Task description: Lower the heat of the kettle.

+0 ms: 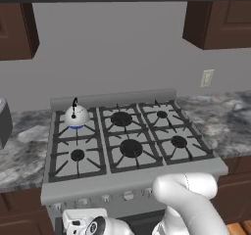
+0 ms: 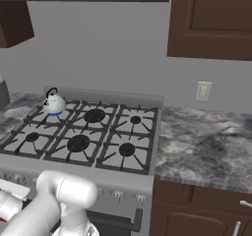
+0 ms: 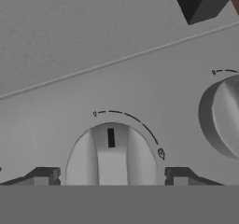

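Straddled by my gripper (image 3: 112, 176), its fingertips (image 3: 43, 175) spread wide and touching nothing, a stove knob (image 3: 111, 154) sits dead ahead, ridge and black pointer running straight toward the panel's bottom edge. I judge closing and turning comes next. Up on the stove (image 1: 137, 173), the kettle (image 1: 76, 116) occupies the back-left burner, above this knob. From the base cameras come kettle and burners; from the hand camera, the dial's arc marks.

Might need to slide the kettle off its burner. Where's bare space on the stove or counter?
Five burners are bare; the kettle sits on the back-left burner. The widest free patch is the right counter, between the stove and the wall with the outlet. Left counter is narrower, with a grey object at its far edge. The gripper straddles a knob on the front panel.
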{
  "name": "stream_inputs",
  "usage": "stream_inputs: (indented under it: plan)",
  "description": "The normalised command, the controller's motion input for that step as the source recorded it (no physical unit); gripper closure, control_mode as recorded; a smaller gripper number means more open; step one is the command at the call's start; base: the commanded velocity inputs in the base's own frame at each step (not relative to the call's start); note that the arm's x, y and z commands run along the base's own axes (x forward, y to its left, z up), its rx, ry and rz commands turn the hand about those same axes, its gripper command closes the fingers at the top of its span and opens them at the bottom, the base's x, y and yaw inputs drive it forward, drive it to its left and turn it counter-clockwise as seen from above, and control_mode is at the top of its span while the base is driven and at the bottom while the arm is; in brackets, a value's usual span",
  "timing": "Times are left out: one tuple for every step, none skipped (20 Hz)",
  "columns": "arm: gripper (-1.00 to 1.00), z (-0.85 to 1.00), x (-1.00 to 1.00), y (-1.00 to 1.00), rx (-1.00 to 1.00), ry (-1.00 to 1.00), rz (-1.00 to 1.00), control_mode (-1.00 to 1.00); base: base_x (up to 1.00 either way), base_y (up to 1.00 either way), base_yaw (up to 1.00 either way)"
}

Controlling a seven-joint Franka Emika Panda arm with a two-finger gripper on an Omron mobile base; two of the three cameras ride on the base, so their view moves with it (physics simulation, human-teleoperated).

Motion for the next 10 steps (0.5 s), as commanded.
stream_inputs:
  plan:
    - [1.0, 0.0, 0.0, -0.05, 0.16, -0.03, 0.04, -1.0, 0.0, 0.0, 0.0]
    - [1.0, 0.0, 0.0, -0.04, 0.2, -0.05, 0.04, -1.0, 0.0, 0.0, 0.0]
    - [1.0, 0.0, -0.03, -0.1, 0.25, -0.12, 0.04, -1.0, 0.0, 0.0, 0.0]
    - [1.0, 0.0, 0.0, -0.1, 0.29, -0.12, 0.03, -1.0, 0.0, 0.0, 0.0]
    - [1.0, 0.0, 0.0, -0.06, 0.31, -0.13, 0.03, -1.0, 0.0, 0.0, 0.0]
    - [1.0, 0.0, 0.0, -0.06, 0.33, -0.12, 0.03, -1.0, 0.0, 0.0, 0.0]
    - [1.0, 0.0, 0.0, -0.01, 0.31, -0.11, 0.02, -1.0, 0.0, 0.0, 0.0]
    - [1.0, 0.0, 0.0, -0.02, 0.33, -0.11, 0.02, -1.0, 0.0, 0.0, 0.0]
    - [1.0, 0.04, 0.0, -0.03, 0.33, -0.09, 0.01, -1.0, 0.0, 0.0, 0.0]
    - [1.0, 0.06, 0.0, -0.02, 0.32, -0.08, 0.01, -1.0, 0.0, 0.0, 0.0]
